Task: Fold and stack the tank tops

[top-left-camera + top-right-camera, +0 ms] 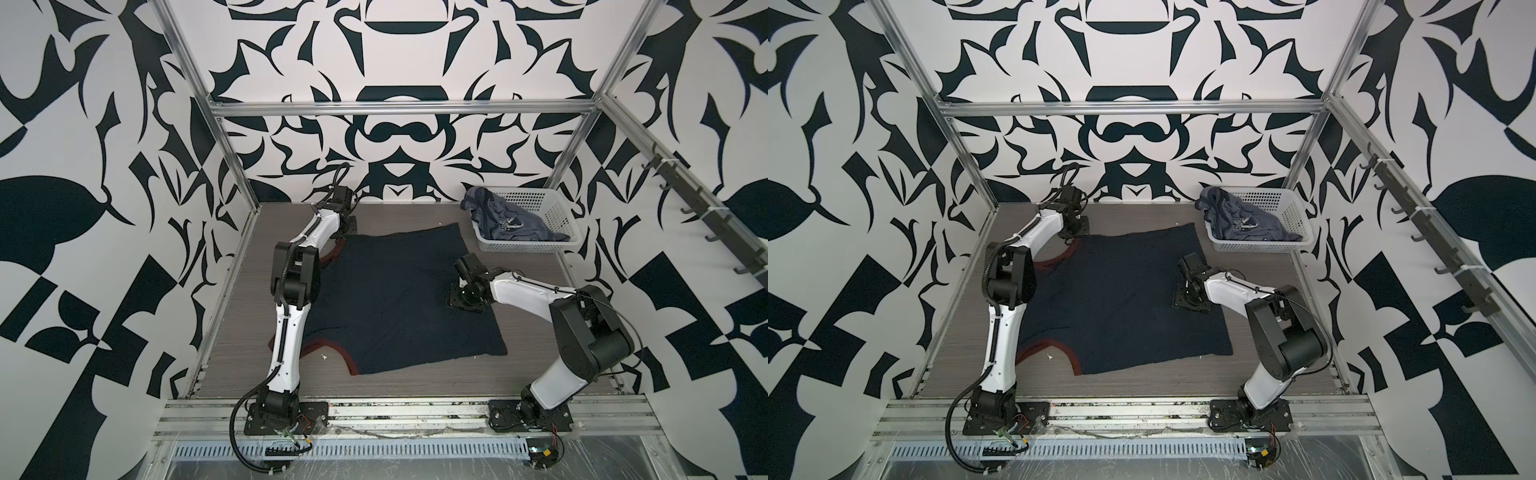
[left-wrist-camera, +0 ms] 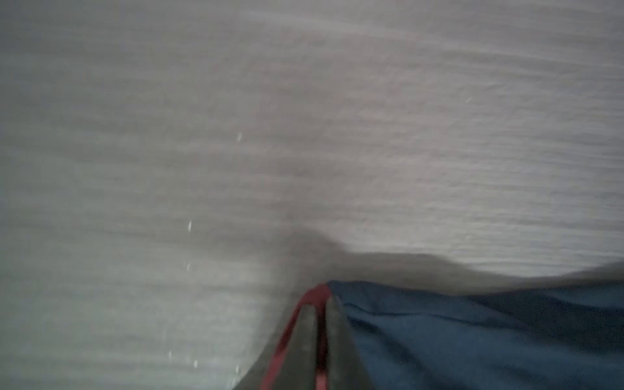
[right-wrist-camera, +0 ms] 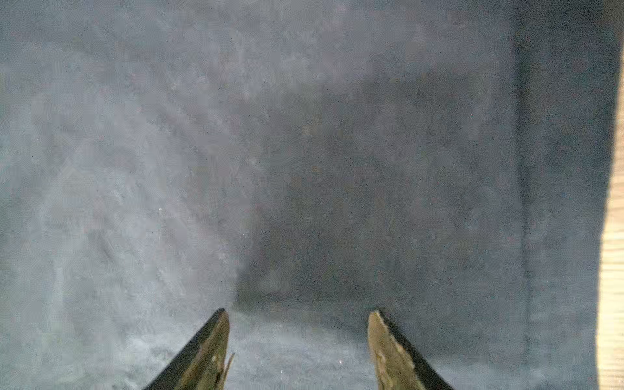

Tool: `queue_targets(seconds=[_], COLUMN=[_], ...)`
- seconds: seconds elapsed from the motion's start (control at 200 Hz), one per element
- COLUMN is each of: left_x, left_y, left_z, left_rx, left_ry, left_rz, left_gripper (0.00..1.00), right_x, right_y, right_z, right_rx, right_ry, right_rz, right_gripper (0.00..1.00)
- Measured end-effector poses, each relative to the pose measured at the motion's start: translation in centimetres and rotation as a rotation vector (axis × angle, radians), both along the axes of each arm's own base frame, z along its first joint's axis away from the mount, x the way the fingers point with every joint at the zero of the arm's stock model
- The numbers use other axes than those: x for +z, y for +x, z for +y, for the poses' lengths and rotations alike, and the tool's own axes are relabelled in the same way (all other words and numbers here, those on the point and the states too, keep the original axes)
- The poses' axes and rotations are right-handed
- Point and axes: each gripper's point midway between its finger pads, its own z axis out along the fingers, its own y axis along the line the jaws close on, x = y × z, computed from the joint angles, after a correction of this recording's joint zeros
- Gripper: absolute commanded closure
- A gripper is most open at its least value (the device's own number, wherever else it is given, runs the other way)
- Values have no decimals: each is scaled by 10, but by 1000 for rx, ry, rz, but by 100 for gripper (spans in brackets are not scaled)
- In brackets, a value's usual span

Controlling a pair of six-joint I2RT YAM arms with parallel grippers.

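In both top views the navy top (image 1: 395, 299) (image 1: 1121, 307) lies spread flat in the middle of the table (image 1: 415, 382) (image 1: 1142, 384), with its red trim (image 1: 322, 341) (image 1: 1050, 340) on the left side; the blue top (image 1: 511, 224) (image 1: 1246, 226) lies crumpled in the basket (image 1: 552, 208) (image 1: 1291, 212) at the far right corner, and part of it hangs over the left rim; the left gripper (image 1: 347, 230) (image 1: 1073, 232) is low at the far left corner of the navy top, but from here I cannot tell how its jaws stand; the right gripper (image 1: 463, 301) (image 1: 1187, 303) points down over the right part of the navy top, near its right edge

In the left wrist view, which is blurred, the left gripper (image 2: 323, 300) has its fingers (image 2: 304, 337) almost together, and the trim (image 2: 287, 334) of the navy top (image 2: 472, 337) is pinched in the narrow gap; the cloth edge there is a little raised and throws a shadow on the table (image 2: 304, 135)

In the right wrist view the right gripper (image 3: 299, 314) stands wide and holds nothing between its fingers (image 3: 212, 344); under it the navy top (image 3: 304, 152) lies flat; a strip of the table (image 3: 613, 270) shows beside the cloth edge
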Motion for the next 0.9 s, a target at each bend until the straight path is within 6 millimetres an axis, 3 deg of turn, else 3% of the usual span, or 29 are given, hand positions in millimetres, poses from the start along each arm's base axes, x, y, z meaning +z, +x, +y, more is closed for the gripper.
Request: queue_targets(seconds=[0.11, 0.21, 0.345, 0.475, 0.54, 0.64, 0.73, 0.9], left_x=[5, 10, 32, 60, 61, 46, 30, 4], left_y=[2, -15, -56, -85, -95, -110, -116, -118], left_z=[-1, 8, 44, 107, 135, 172, 183, 181], left_rx=[7, 45, 148, 333, 411, 509, 532, 507], left_ry=[-9, -17, -17, -1, 16, 65, 96, 114], left_rz=[9, 45, 91, 78, 87, 135, 179, 237], left_gripper=[33, 24, 27, 33, 33, 36, 40, 42], right_x=[0, 1, 1, 1, 0, 0, 0, -1], right_y=[0, 0, 0, 0, 0, 0, 0, 0], right_z=[0, 0, 0, 0, 1, 1, 0, 0], right_rx=[2, 3, 4, 5, 4, 4, 5, 5], right_ry=[-1, -2, -2, 0, 1, 0, 0, 1], right_rz=[0, 1, 1, 1, 1, 2, 2, -1], right_gripper=[30, 30, 30, 30, 30, 30, 30, 30])
